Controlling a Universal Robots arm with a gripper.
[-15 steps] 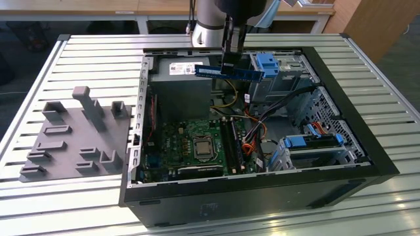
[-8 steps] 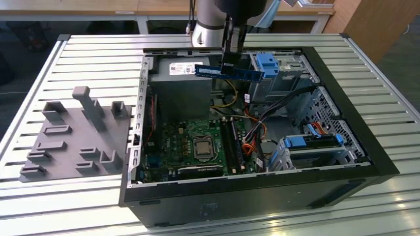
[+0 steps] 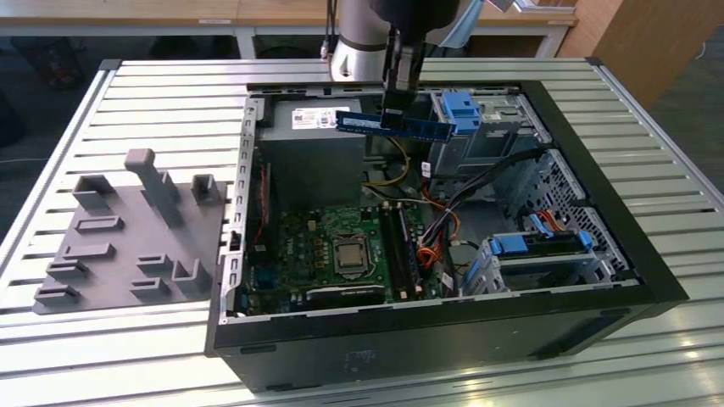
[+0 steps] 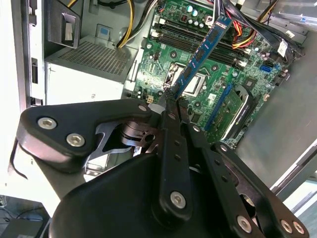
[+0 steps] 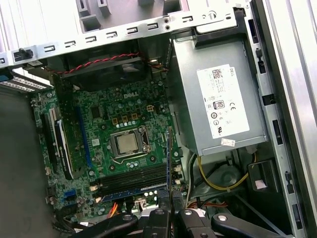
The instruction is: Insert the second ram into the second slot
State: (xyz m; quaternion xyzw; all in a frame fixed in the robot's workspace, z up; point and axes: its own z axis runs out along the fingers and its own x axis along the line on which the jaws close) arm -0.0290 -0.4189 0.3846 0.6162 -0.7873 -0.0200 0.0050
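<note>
Blue second ram [image 3: 364, 123] hanging in claw [image 3: 396, 114], jaws clamping its middle. Approach step, insertion not begun. Memory slots [image 3: 398, 242] lying well below claw; stick seemingly needing turning and lining up with slot.

The surface [image 3: 147, 85] is a metal top of long, pale ribbed slats. In the exterior view, two things lie on it. An open black computer case [image 3: 453, 348] rests on its side, its open side turned up, toward the exterior view's right. Just beside it, toward the exterior view's left, sits a flat grey plate [image 3: 114, 254] with upright blocks and pegs.
</note>
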